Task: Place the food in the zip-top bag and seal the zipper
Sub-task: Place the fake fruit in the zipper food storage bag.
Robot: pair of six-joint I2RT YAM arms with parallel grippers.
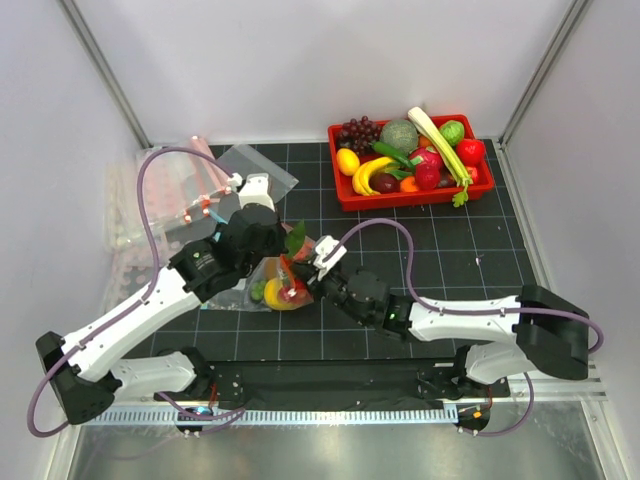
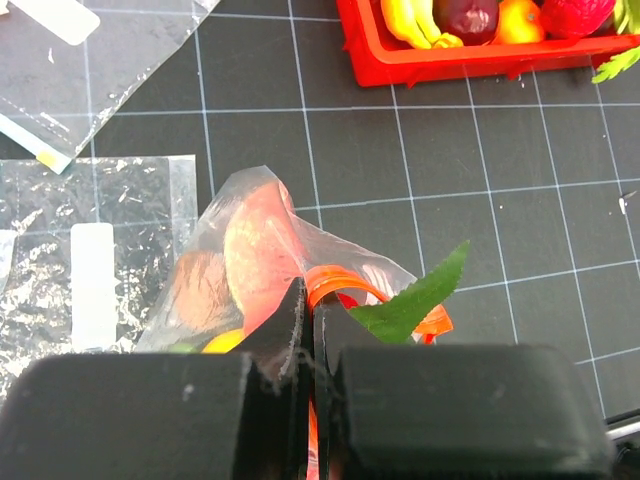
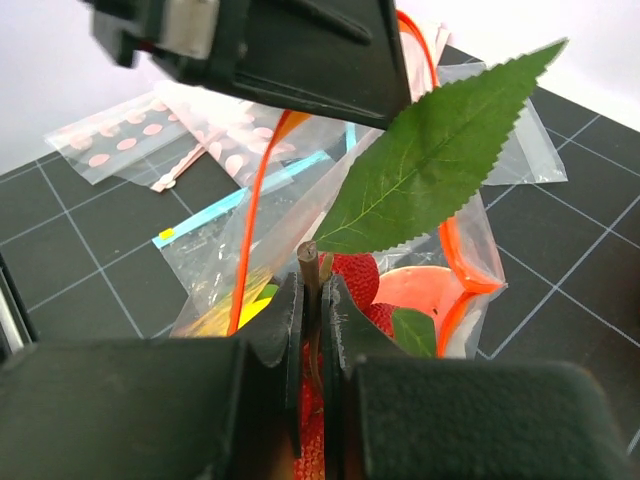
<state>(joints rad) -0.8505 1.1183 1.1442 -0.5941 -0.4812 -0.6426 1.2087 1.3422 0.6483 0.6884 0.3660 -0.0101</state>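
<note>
Left fingers are together, pinching the zip-top bag at its mouth, touching the red-orange zipper, which gapes in an open loop. Right fingers are clamped on a brown stem bearing a green leaf. A red fruit sits just beneath them at the bag mouth. A yellow fruit and a red piece lie inside the bag, mid-worktop between both arms.

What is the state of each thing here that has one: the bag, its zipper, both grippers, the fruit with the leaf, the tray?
zip-top bag: open, partly filled.
zipper: unsealed, bowed into a loop.
left gripper: shut on the zip-top bag's mouth.
right gripper: shut on the leafed fruit's stem.
leafed fruit: in the bag's mouth, leaf sticking out.
red tray: heaped full.
</note>
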